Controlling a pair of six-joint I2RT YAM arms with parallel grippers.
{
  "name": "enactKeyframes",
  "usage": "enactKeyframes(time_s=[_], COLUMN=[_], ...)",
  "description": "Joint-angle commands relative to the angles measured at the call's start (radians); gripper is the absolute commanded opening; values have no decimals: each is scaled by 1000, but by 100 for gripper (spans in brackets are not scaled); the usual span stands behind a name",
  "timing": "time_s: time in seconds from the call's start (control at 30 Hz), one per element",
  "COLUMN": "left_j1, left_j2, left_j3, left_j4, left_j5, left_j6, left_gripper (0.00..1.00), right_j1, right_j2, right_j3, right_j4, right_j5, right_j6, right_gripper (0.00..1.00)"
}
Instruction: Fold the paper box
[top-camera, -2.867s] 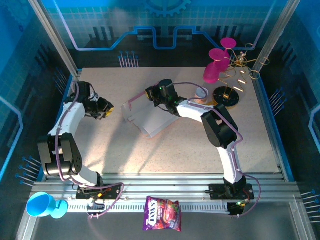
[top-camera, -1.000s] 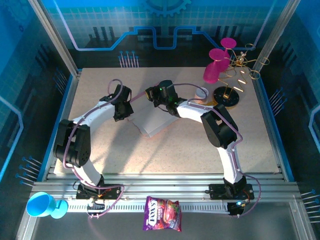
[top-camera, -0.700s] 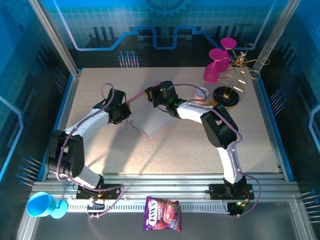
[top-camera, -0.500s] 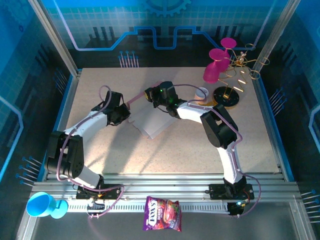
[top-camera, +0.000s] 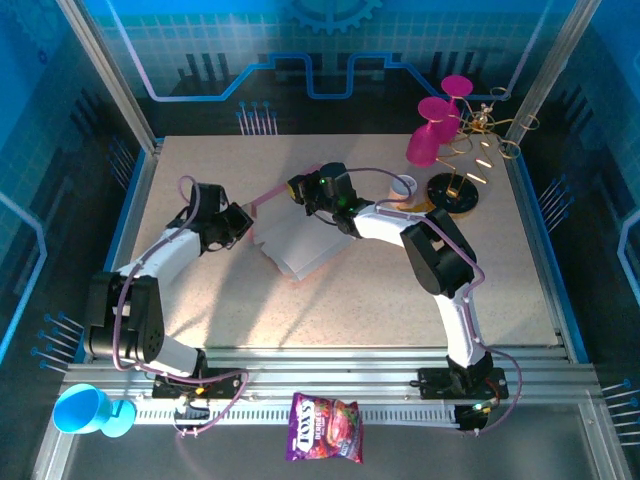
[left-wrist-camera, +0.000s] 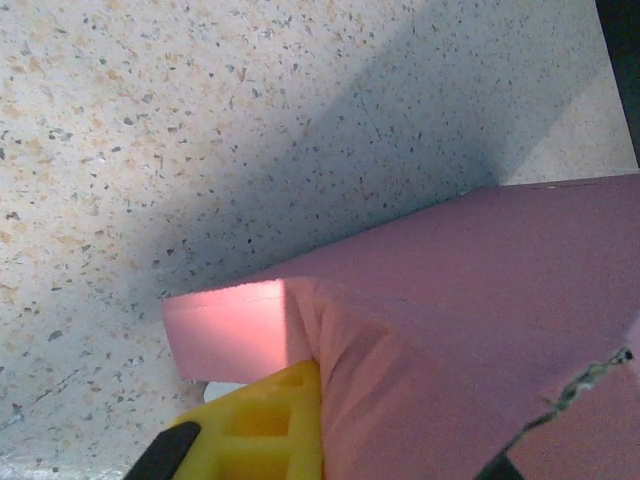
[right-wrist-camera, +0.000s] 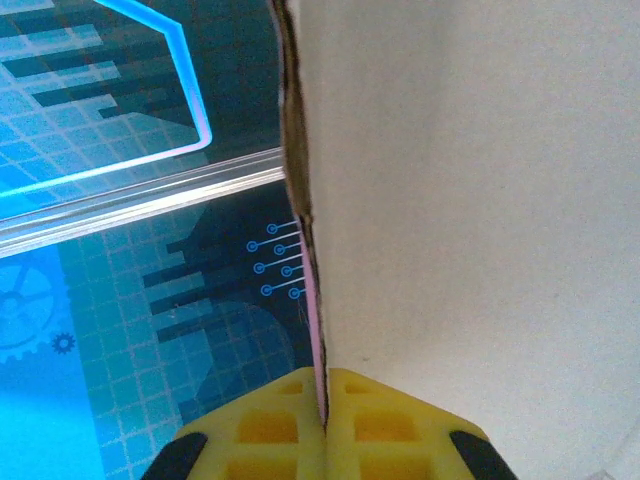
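One paper box (top-camera: 295, 245), part-folded, mid speckled beige tabletop (top-camera: 400, 310); blue-lit panel walls around. Right pincer (top-camera: 298, 187) at the box's far edge, clamped on a panel. Left pincer (top-camera: 238, 222) at the box's left flap, yellow pad (left-wrist-camera: 255, 435) touching; grip cannot be told. Two magenta cups (top-camera: 432, 135) far right of the box.

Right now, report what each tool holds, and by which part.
Right tool pinches the paper box by its raised edge. Left tool straddles a pink flap; grip unclear.

The paper box (left-wrist-camera: 480, 300) runs off the left wrist view's right edge, apparently mid-panel.
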Motion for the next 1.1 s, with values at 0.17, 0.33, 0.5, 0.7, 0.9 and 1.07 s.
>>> enactKeyframes(time_s=[0.17, 0.33, 0.5, 0.7, 0.9, 1.07], left_j1=[48, 57, 119, 124, 46, -11], left_j2=[-58, -195, -102, 120, 219, 298], left_j3=[27, 37, 107, 209, 241, 270], left_j4=[-143, -279, -383, -339, -259, -237], left_j5=[62, 13, -35, -35, 2, -28], left_j6=[63, 140, 225, 291, 394, 435], left_gripper=[47, 51, 32, 25, 28, 30], right_j1=[-52, -55, -57, -56, -67, -75], right_j2=[20, 25, 30, 0, -18, -19], right_j3=[14, 17, 20, -27, -81, -92], right_j4=[-85, -85, -68, -46, -23, -4], right_j5=[40, 32, 26, 19, -7, -21], right_j6=[-4, -9, -8, -21, -19, -18], right_gripper=[0, 0, 0, 0, 0, 0])
